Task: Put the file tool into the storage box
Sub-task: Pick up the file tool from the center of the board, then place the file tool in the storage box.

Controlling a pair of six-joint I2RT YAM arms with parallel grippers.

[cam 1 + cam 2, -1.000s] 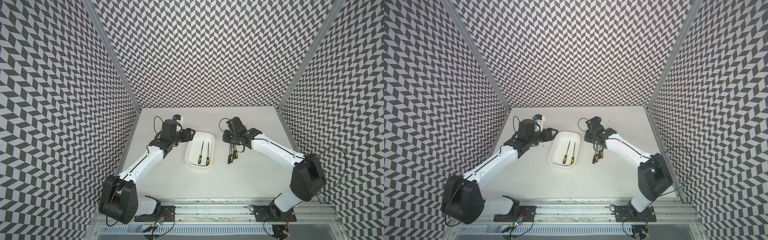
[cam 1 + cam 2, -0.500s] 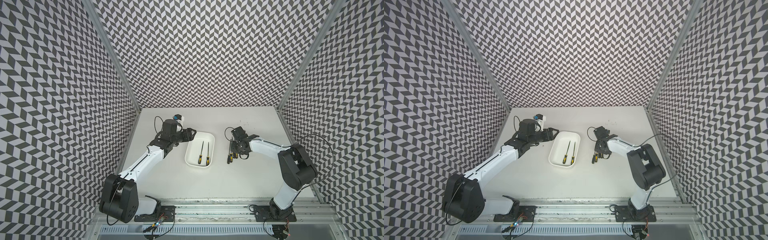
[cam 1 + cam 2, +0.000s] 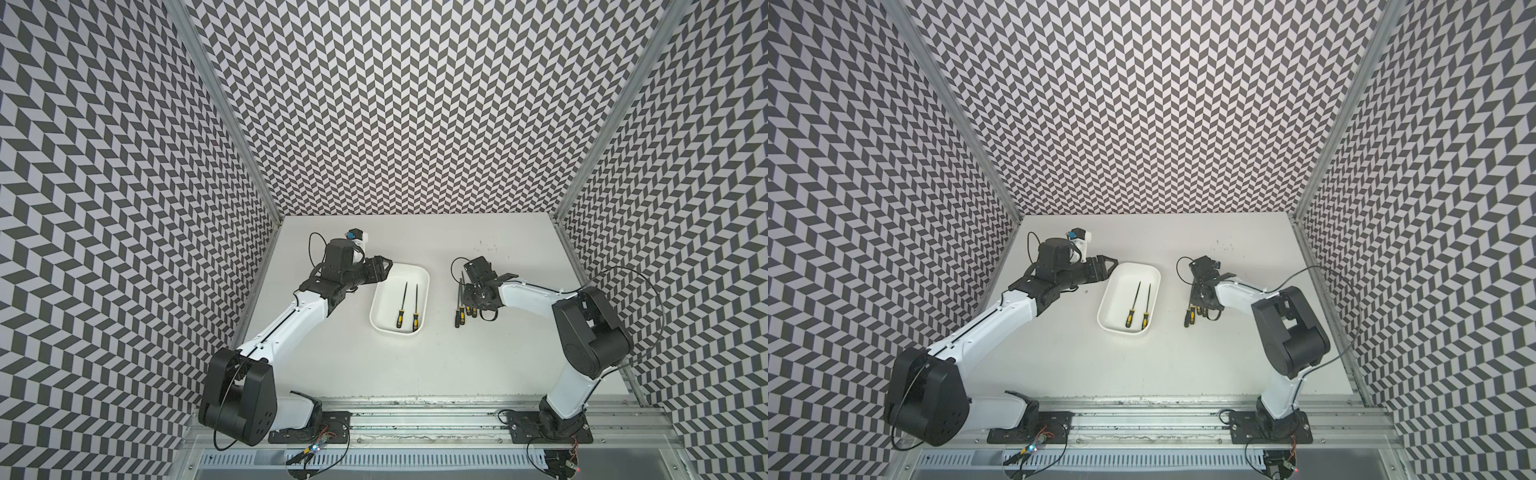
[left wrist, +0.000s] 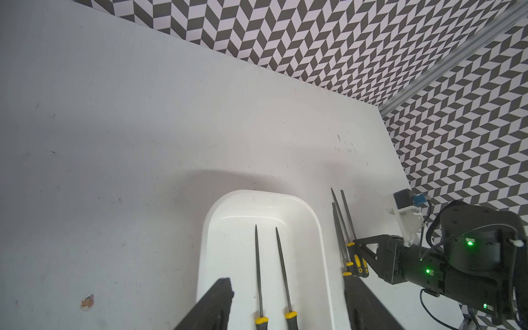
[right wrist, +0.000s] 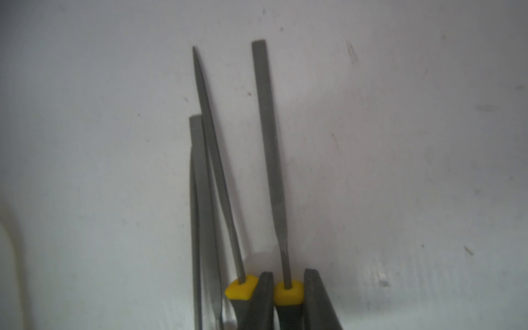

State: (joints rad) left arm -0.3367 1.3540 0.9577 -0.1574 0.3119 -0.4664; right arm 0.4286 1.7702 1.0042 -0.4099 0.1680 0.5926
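The right jaws stand narrow, with one of their fingers close against each side of the black handle of a flat needle file, just behind its yellow collar. In the right wrist view they seem to touch it on both sides. This file lies flat on the desk, its blunt tip toward the far wall. Just beside it, on the side nearer the box, lies a pointed needle file with the same yellow collar. Its blade crosses over the blade of a third file, whose handle is out of that view. In both top views four files show as a tight bundle under the right arm's wrist, handles toward the robot's base.

The left jaws are spread wide and hold nothing. Their fingers frame the storage box in the left wrist view. In both top views they sit at the box's far corner on the left arm's side; they do not touch the rim.

The storage box is a shallow white tray with rounded corners, in the middle of the desk between the two arms. Two needle files lie inside it, side by side and apart, tips toward the far wall. The bundle lies near the box but clear of it, on the right arm's side.

A small brownish scrap lies on the desk, and chevron-patterned walls stand on three sides.
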